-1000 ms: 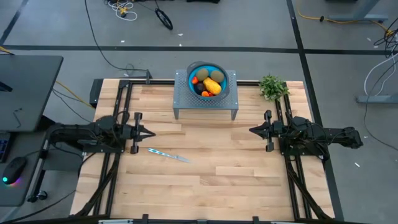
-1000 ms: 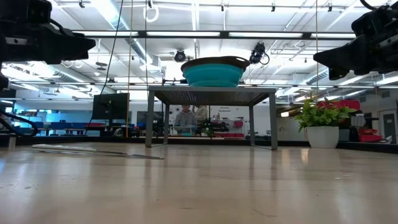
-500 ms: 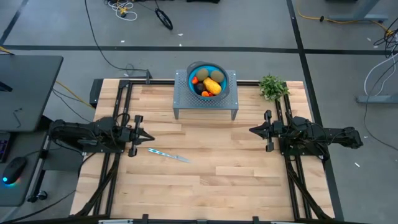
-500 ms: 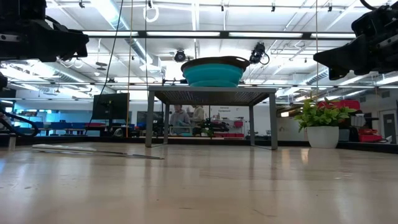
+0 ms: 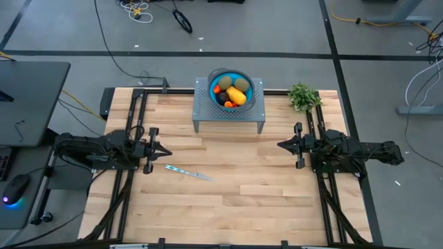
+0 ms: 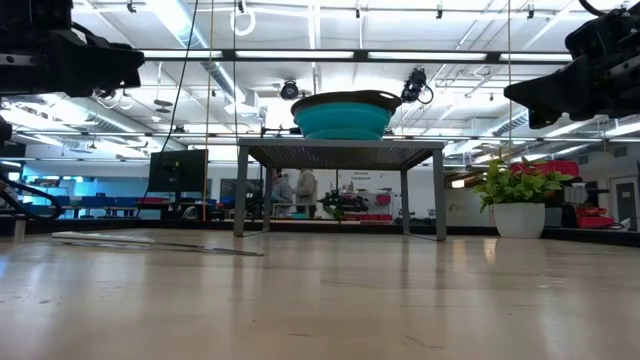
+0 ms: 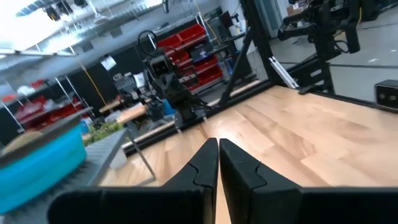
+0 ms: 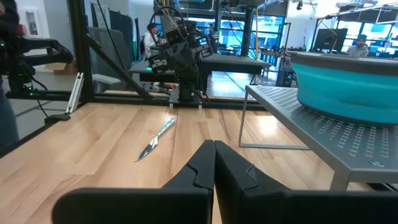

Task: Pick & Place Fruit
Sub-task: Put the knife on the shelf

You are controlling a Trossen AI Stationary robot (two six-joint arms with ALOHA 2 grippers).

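Note:
The fruit sits in a teal bowl (image 5: 214, 77) on a grey perforated stand (image 5: 257, 105) at the table's far middle. It is two brown-green kiwis (image 5: 226, 83), one elongated yellow-orange fruit (image 5: 237, 95) and small red-orange ones (image 5: 217, 89). In the low view the bowl (image 6: 343, 116) hides the fruit. My left gripper (image 5: 168, 151) (image 7: 218, 149) hovers shut over the table's left side. My right gripper (image 5: 279, 144) (image 8: 214, 149) hovers shut over the right side. Both point toward the table's middle, short of the stand and nearer than it.
A slim silvery-blue knife (image 5: 188, 172) (image 8: 157, 138) lies flat on the table just right of my left gripper, toward the near edge. A green plant in a white pot (image 5: 302, 97) (image 6: 519, 197) stands at the far right corner. Bare wood spreads between the arms and toward the near edge.
My left gripper has shifted slightly toward the table's near and left edges, staying shut. The right arm, fruit, bowl and knife have kept still.

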